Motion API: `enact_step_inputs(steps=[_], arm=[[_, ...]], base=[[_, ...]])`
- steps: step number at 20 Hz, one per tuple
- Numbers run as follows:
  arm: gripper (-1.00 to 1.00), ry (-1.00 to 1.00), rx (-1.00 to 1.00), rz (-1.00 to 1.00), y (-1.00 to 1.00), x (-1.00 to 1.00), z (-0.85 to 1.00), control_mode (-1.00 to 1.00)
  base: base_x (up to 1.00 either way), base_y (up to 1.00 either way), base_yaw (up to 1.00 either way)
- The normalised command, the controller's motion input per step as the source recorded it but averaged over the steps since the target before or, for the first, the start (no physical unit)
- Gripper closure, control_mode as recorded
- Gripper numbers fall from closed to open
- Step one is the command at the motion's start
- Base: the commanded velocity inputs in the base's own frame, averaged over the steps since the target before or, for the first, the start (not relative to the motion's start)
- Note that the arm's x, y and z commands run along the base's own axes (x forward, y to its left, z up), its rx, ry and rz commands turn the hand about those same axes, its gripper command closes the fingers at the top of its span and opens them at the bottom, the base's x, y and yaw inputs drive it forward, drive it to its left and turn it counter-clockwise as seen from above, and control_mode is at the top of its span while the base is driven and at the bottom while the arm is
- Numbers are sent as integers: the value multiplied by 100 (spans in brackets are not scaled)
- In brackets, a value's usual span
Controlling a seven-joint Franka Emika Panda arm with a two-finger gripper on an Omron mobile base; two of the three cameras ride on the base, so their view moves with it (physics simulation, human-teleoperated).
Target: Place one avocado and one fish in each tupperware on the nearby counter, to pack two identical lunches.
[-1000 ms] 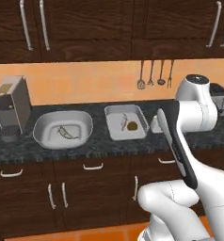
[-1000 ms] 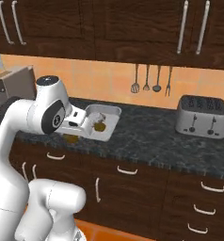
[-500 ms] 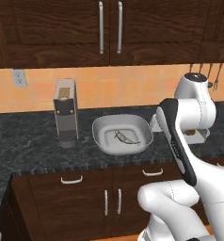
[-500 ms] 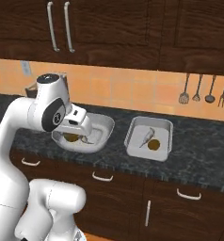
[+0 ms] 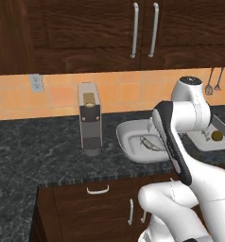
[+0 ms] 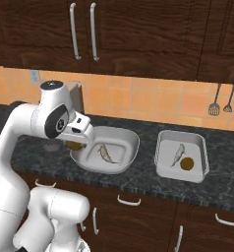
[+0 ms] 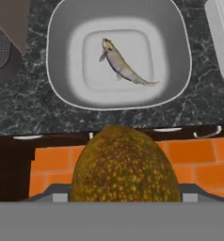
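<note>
Fingers [image 7: 62, 192] are closed on an avocado [image 7: 124, 165], seen large at the bottom centre of the hand view. Above it, a fish [image 7: 125, 65] is seen in a pale tupperware [image 7: 57, 80] on the dark desk [image 7: 20, 103]. A second tupperware [image 6: 164, 170] holding a fish and an avocado is seen at centre right of the right base view.

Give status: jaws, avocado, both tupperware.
Gripper jaws shut on avocado, short of near tupperware. That tupperware holds one fish, no avocado. Far tupperware has fish plus avocado. Path ahead unobstructed.
</note>
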Motion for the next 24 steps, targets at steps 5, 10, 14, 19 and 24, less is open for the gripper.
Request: enact_step_inputs(steps=[5, 10, 14, 19, 24], arm=[[100, 12, 5, -14, 0, 86, -85, -100], [100, 0, 0, -11, -4, 98, -51, -100], [100, 16, 0, -13, -39, 100, -24, -100], [100, 16, 0, -5, -69, 85, -18, -100], [100, 20, 0, 2, -36, 73, -34, -100]], base=[[0, 0, 0], [0, 0, 0], [0, 0, 0], [0, 0, 0], [0, 0, 0]])
